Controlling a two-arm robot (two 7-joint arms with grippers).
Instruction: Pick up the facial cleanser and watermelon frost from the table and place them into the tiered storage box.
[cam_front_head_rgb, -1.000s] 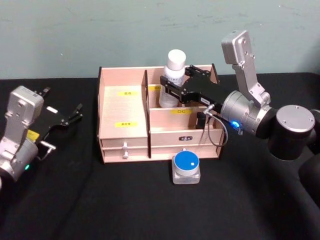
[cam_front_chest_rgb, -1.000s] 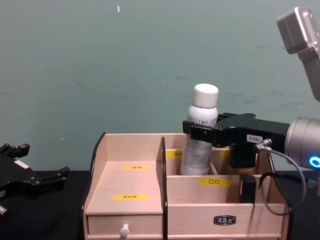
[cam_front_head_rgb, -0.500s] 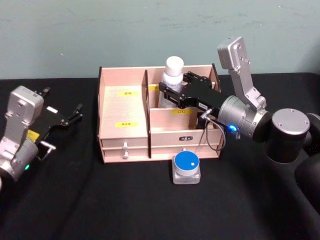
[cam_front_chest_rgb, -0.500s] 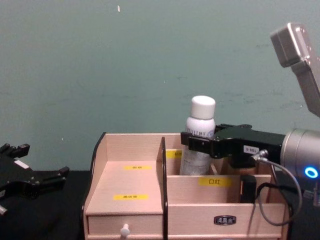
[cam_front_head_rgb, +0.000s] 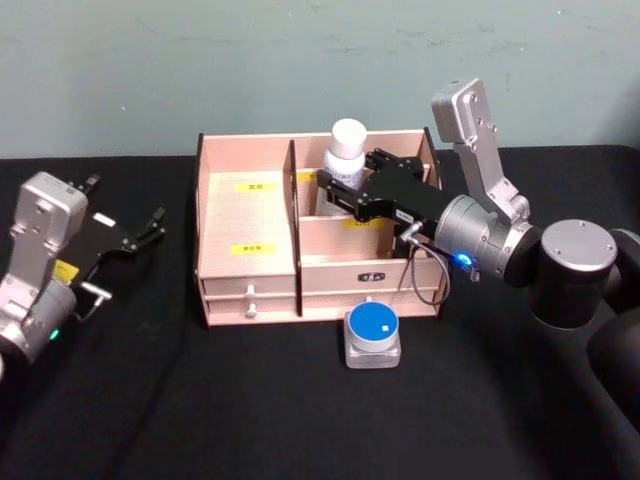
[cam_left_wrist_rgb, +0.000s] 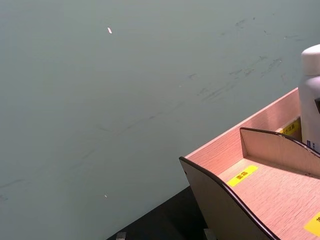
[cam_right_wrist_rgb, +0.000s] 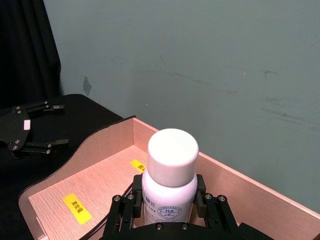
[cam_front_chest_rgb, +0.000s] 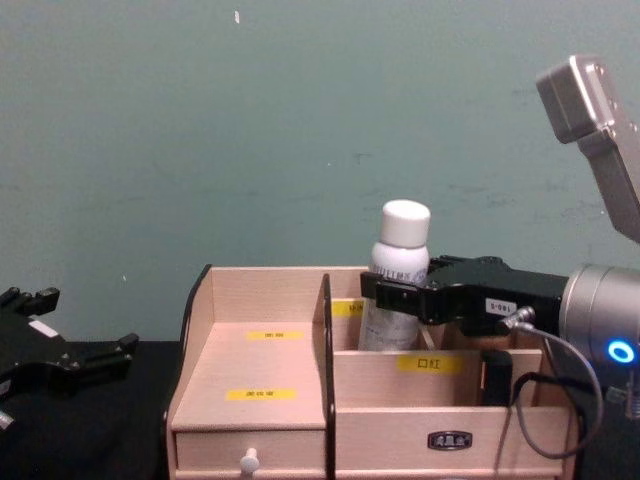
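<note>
Lowering stage, item one of two: tall white plastic bottle with a white round cap (cam_front_head_rgb: 343, 150), taken to be the facial cleanser, standing upright in the rear right compartment of the pale pink-beige wooden tiered storage box with dark-edged curved sides and yellow labels (cam_front_head_rgb: 245, 215). Right gripper (cam_front_head_rgb: 340, 192): black fingers clamped on the bottle's body just under the shoulder, one on each side, reaching in over the box's lower right tier. Bottle base: hidden behind the labelled partition; whether it rests on the compartment floor cannot be told. Hazards, judged: release before the base is seated lets the bottle drop and tip against the partition or rear wall; further descent may press the fingers onto the partition's top edge and shove the box across the black tablecloth (cam_front_head_rgb: 250, 420); a sideways pull-out with the fingers barely parted may drag the bottle over; the grey cable (cam_front_head_rgb: 428, 262) hanging by the wrist may catch the box's right side wall. Item two: small square clear jar with a round blue lid (cam_front_head_rgb: 372, 335), taken to be the watermelon frost, on the cloth just before the box's front, not yet handled. Left gripper (cam_front_head_rgb: 150, 228): parked at the table's left, fingers spread, holding nothing. Changes against one second ago: bottle and right gripper sit lower, with less of the bottle showing above the partition in the chest view; jar, box and left gripper unmoved.
</note>
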